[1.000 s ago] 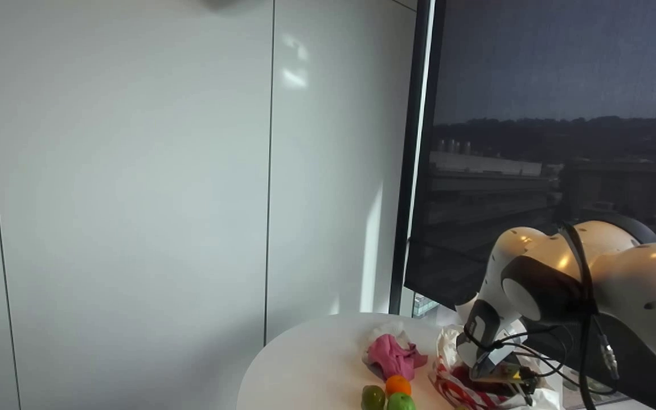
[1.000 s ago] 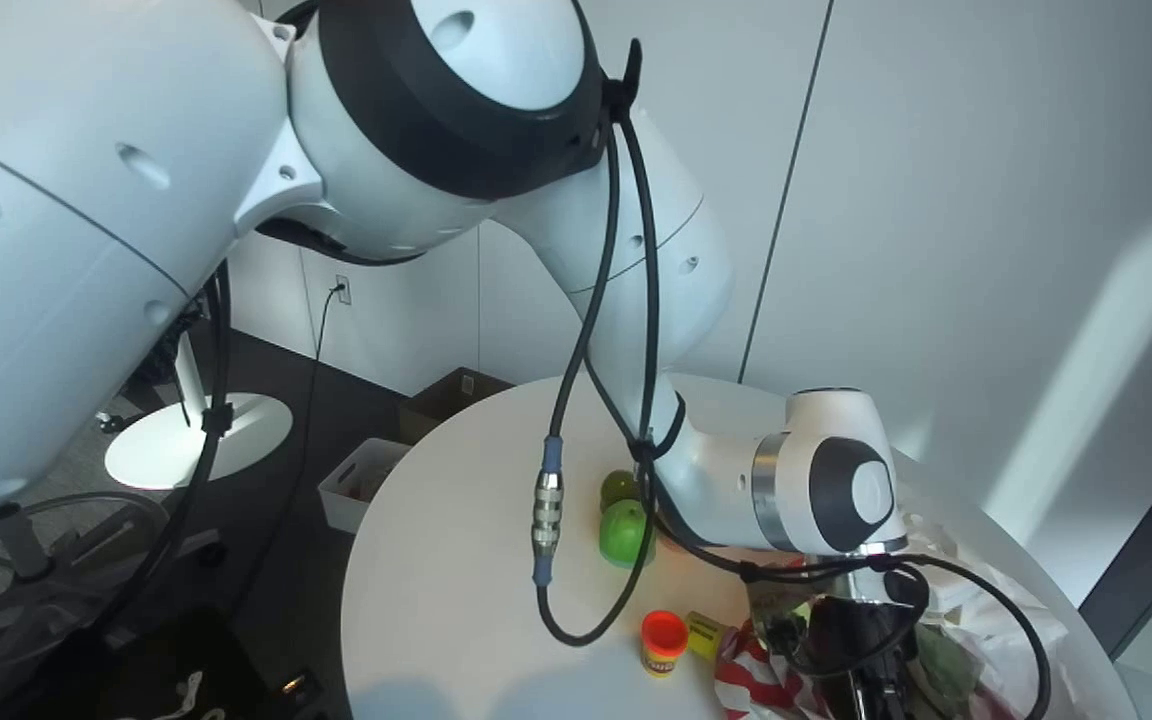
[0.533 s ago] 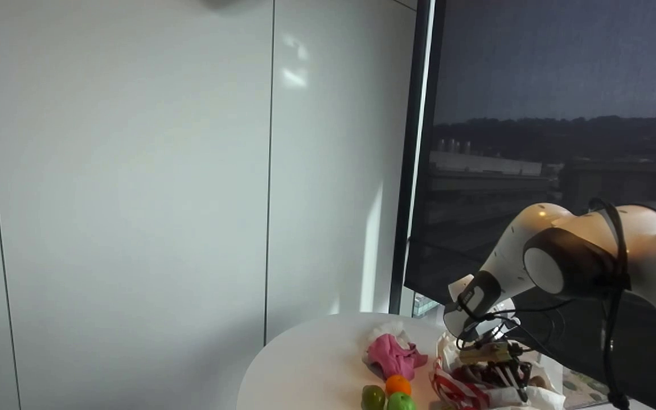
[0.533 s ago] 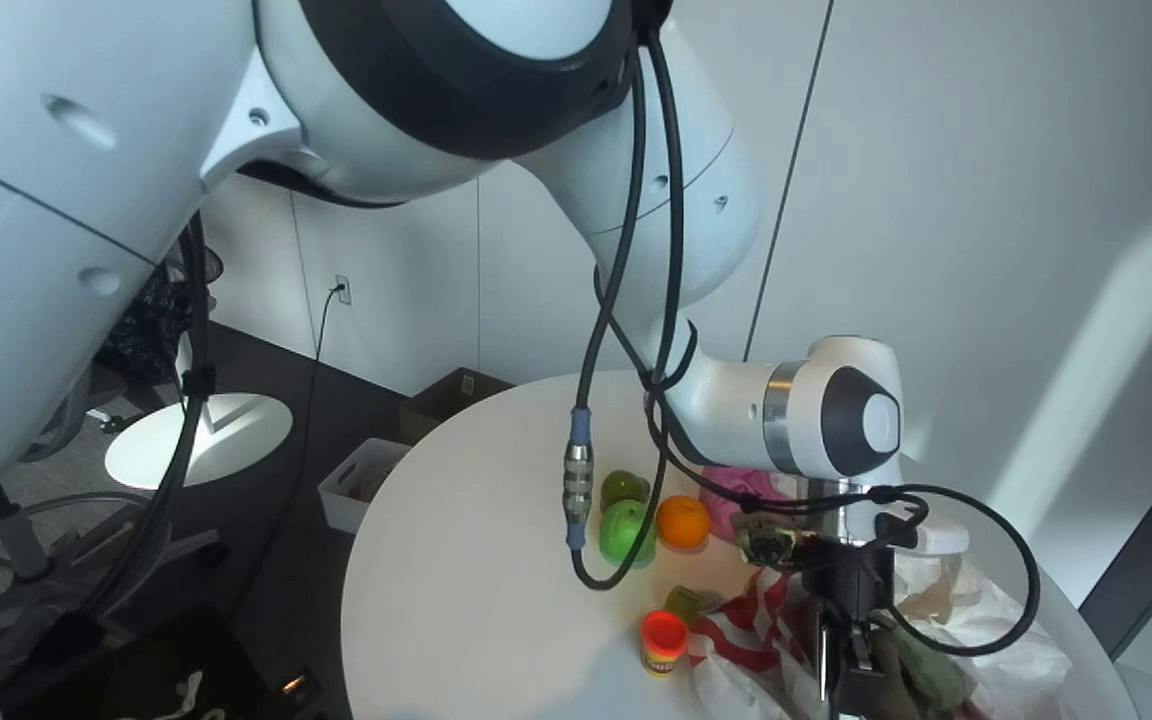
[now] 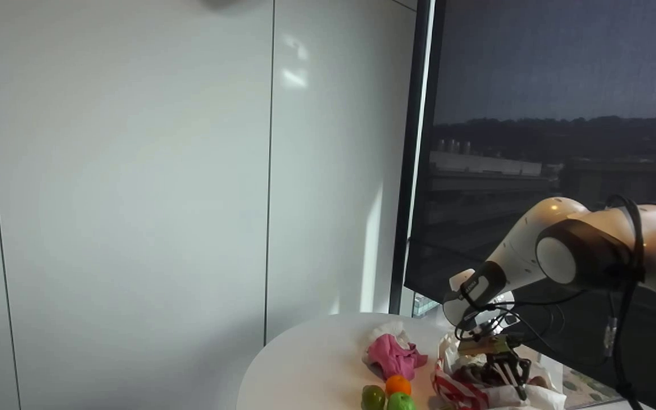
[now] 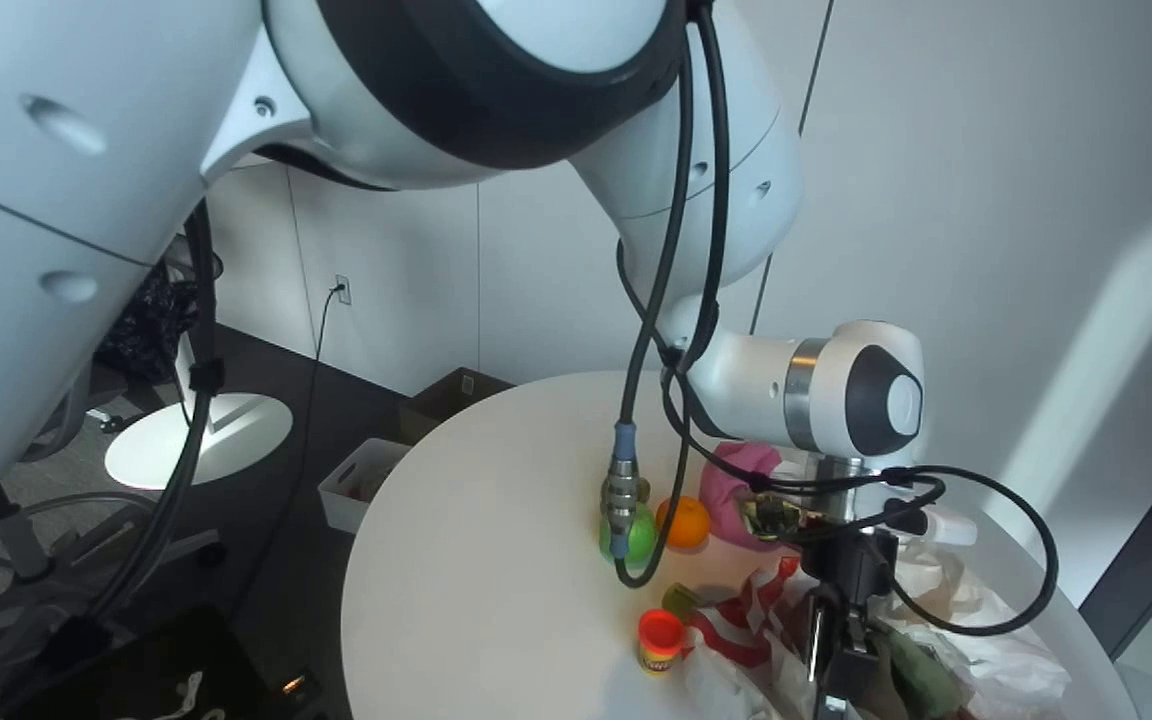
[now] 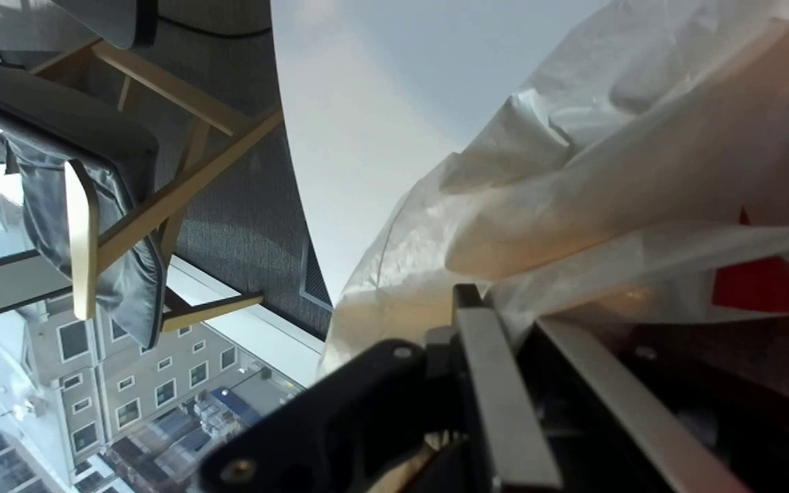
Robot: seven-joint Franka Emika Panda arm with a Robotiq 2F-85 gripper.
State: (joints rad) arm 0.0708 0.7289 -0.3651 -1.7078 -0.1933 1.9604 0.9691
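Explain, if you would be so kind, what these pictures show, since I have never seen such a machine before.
This is a single jointed robot arm ending in a two-fingered hand. Two cameras stand outside it, viewing the scene from different places; the close-up comes from a camera on its wrist. On the round white table are an orange, a bright green fruit, a darker green one, a crumpled pink cloth, a red-lidded Play-Doh tub and a red-and-white plastic bag. The hand's fingers are closed together at the bag, a fold of which reaches them; whether it is pinched I cannot tell.
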